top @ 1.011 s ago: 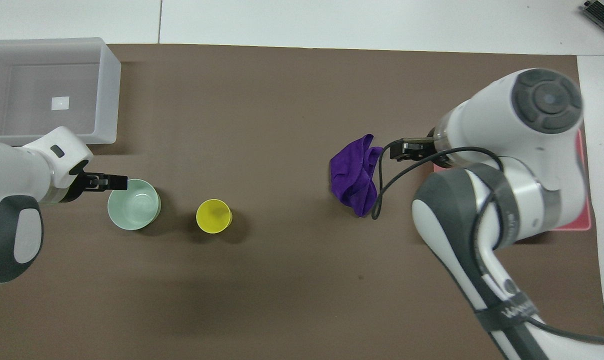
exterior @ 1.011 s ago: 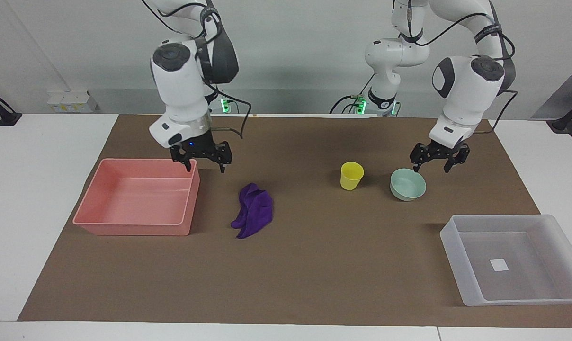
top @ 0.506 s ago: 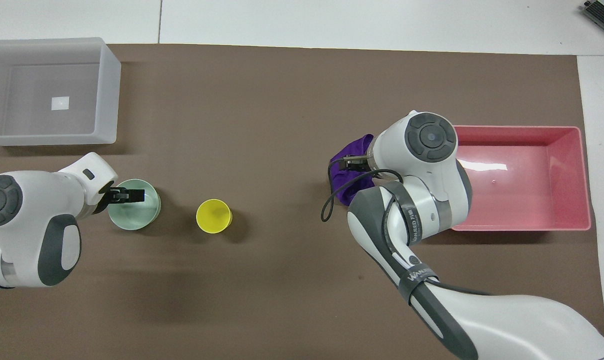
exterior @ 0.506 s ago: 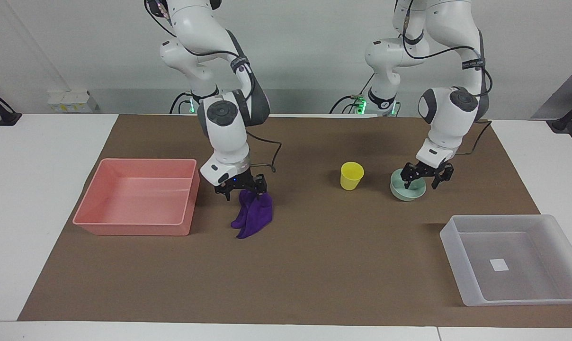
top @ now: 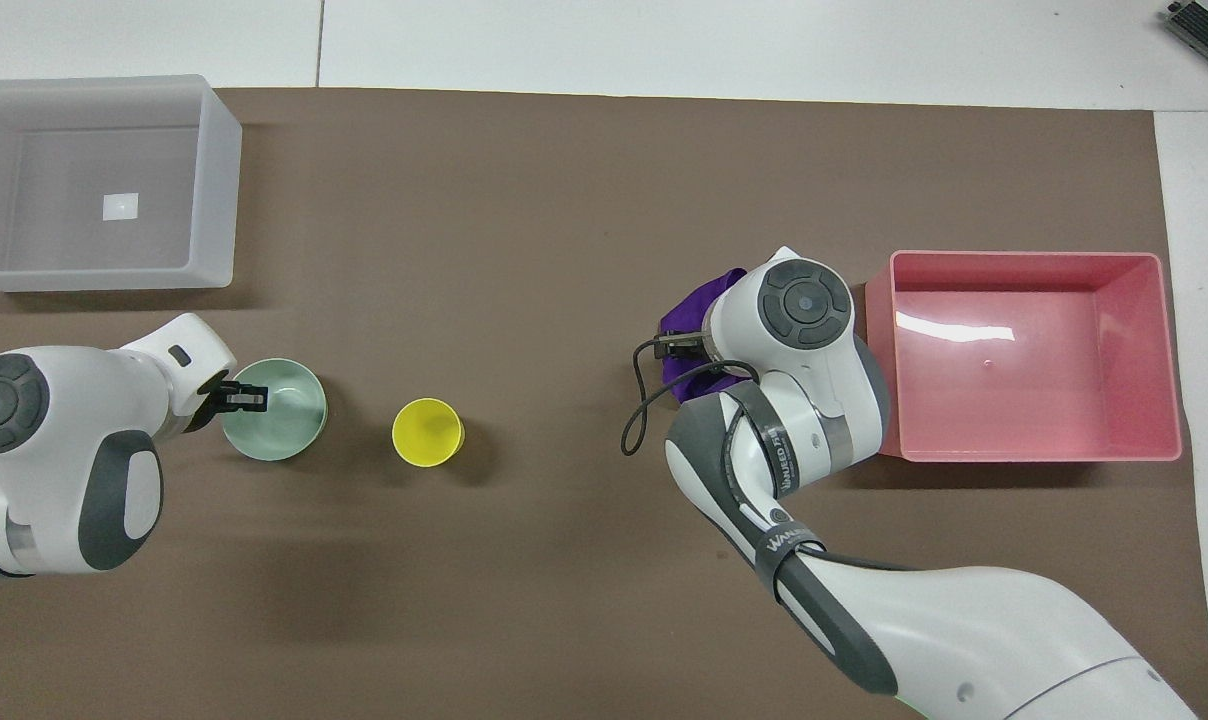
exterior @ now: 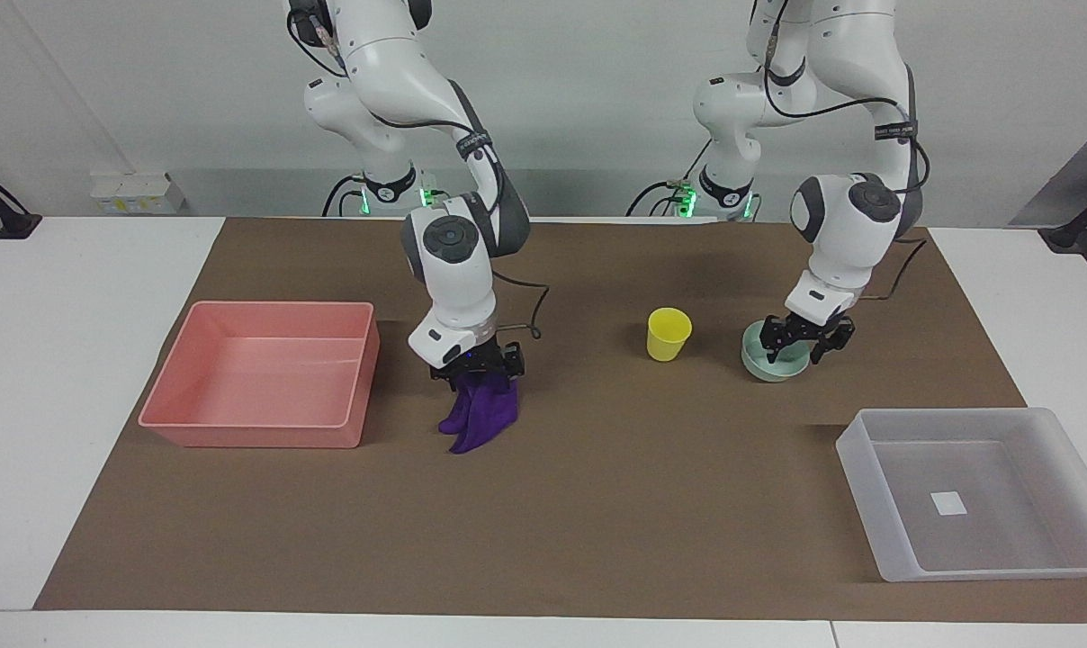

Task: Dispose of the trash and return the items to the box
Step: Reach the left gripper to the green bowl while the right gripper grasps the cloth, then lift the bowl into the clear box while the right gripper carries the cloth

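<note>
change: both arms have come down from hover in the last second. left gripper (exterior: 801, 349) was beside the bowl's rim, now sits on it. right gripper (exterior: 477, 369) was up by the pink tray's corner, now is down on the rag.
left gripper: on the rim of the mint bowl (exterior: 768, 367), edge away from the yellow cup, one finger looks inside and one outside. jaws have pulled in a lot; looks like they are pinching the rim, but i can't confirm full contact.
right gripper: planted on top of the purple rag (exterior: 480, 418), the end nearest the robots. can't tell from here whether the jaws are apart or together; cloth hides the tips.
meaning: two pickups starting at once, my read. nothing moved to its bin yet.
left arm pose: elbow high, wrist pointing steeply down.
right arm pose: folded forward over the mat, wrist near vertical, covers most of the rag in the overhead view.
rag: flat on the mat, just beside the pink tray (exterior: 179, 396).
bowl: on the mat, beside the yellow cup (exterior: 668, 335), not touching.
cup: upright, untouched.
box: translucent tray (exterior: 867, 481), left arm's end, farther from the robots than the bowl, nothing in it.
</note>
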You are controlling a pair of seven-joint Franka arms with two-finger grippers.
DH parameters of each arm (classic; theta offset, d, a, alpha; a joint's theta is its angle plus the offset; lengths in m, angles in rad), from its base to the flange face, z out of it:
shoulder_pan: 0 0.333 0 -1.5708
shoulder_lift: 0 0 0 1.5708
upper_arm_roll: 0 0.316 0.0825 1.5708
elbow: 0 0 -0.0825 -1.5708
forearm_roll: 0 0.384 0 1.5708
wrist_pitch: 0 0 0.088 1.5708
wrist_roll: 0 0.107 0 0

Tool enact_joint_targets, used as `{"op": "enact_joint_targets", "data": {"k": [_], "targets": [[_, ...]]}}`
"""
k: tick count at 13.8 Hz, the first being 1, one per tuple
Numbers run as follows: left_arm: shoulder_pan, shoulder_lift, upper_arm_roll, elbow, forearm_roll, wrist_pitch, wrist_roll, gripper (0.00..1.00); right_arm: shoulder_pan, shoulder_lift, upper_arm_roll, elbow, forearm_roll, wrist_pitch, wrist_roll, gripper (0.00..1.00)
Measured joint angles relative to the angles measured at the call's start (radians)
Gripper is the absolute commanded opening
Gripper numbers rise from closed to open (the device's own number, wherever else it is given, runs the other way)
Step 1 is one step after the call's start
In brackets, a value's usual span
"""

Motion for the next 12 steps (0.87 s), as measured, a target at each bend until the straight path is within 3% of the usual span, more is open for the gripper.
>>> {"op": "enact_joint_targets", "data": {"k": [1,2,4,8,12], "targets": [[0.004,-0.003,0.000,0.003,0.000,0.001,0.009,0.00,0.000,0.000,0.000,-0.012,0.000,0.013,0.000,0.27],[0.006,-0.013,0.000,0.010,0.000,-0.003,0.016,0.00,0.000,0.001,0.000,-0.021,0.000,0.019,0.000,0.00],[0.014,-0.038,0.000,0.045,0.000,-0.054,0.021,0.00,0.001,0.000,0.000,-0.025,0.003,0.022,0.002,0.00],[0.074,-0.069,0.001,0.247,0.000,-0.257,0.065,0.00,0.008,-0.018,0.000,-0.022,0.012,0.015,0.025,0.00],[0.119,0.002,0.002,0.391,0.001,-0.264,0.074,0.00,-0.013,-0.114,-0.012,0.004,0.012,-0.087,0.027,0.00]]}}
